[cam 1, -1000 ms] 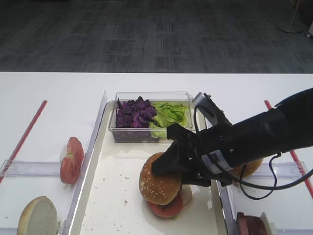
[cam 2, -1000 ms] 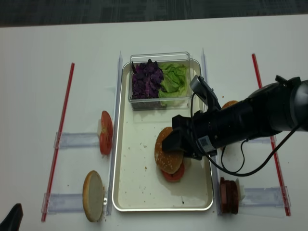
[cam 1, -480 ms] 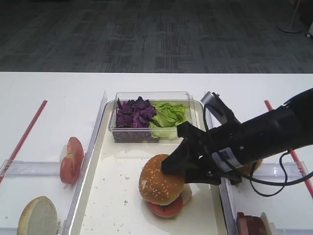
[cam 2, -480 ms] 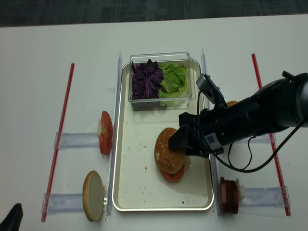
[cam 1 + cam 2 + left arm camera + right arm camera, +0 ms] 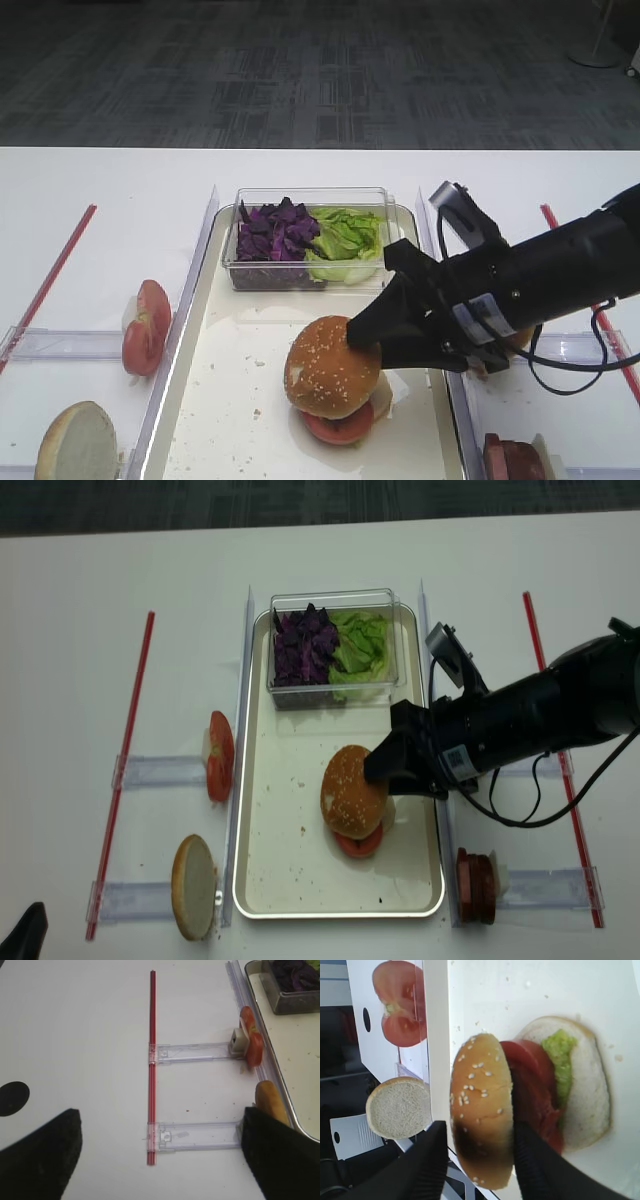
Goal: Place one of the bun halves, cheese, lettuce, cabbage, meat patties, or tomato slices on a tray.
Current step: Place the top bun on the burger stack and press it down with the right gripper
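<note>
Bun top [image 5: 482,1110] sits between my right claw's [image 5: 479,1160] fingers, jaws part open, flanking it without a clear squeeze. It rests tilted on the stack ahead of me: tomato [image 5: 532,1090], lettuce [image 5: 560,1055], bottom bun [image 5: 592,1090], all on the tray [image 5: 230,400]. Placement looks done; only backing off is left. Left claw's wide open and empty.

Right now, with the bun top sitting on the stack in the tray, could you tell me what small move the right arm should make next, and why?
Probably draw the right gripper straight back toward the tray's right edge. The bun top already rests on the tomato slice, and the jaws stand apart on either side of it, so backing away level seems least likely to knock it off.
</note>
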Tool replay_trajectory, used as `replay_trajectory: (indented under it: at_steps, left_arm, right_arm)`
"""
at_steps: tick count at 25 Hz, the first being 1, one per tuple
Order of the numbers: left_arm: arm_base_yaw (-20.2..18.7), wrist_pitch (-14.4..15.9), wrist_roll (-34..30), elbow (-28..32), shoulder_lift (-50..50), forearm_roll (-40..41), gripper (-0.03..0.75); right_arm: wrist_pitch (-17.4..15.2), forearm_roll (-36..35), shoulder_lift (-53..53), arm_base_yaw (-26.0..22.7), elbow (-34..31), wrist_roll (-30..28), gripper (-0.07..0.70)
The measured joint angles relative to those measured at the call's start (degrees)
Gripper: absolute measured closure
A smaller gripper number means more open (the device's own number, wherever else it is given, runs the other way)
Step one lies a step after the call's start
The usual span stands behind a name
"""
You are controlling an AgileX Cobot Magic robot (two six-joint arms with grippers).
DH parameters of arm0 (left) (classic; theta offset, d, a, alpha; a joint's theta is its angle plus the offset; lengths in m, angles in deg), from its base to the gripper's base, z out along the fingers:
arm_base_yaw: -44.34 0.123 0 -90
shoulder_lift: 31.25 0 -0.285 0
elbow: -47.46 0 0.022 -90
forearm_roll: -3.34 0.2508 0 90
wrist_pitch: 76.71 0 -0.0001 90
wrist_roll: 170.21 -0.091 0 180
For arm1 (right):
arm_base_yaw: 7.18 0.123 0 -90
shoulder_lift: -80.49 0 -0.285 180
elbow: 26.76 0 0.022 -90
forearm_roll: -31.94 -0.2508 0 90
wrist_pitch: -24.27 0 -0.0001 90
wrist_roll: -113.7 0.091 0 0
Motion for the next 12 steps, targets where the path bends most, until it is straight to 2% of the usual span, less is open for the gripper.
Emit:
replay_trajectory:
  at_steps: [12]
  left_arm:
    - [0.0,0.0,0.0,0.0,0.0,0.0,0.118]
  right_arm:
    - [0.0,1.69,0.0,-0.13,0.0,0.0,0.279]
